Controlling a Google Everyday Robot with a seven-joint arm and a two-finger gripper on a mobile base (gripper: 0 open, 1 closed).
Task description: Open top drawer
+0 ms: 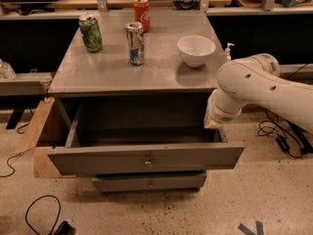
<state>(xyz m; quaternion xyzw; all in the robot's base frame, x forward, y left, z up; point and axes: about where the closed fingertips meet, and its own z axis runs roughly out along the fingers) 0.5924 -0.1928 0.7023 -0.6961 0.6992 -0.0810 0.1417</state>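
The top drawer (98, 159) is pulled out from the grey cabinet. Its wide flat grey front carries a small round metal knob (145, 162), and its deep grey box looks empty. My gripper (212, 123) is at the end of the white arm (259, 84). It sits at the drawer's right side, just above the back of the right wall and under the cabinet top's edge. Only its tan tip shows, and the arm covers the rest.
On the cabinet top (98, 70) stand a green can (91, 32), a silver-blue can (135, 43), a red can (142, 13) and a white bowl (196, 50). A narrower drawer (149, 182) is below. Cardboard (36, 131) leans at the left. Cables (41, 214) lie on the floor.
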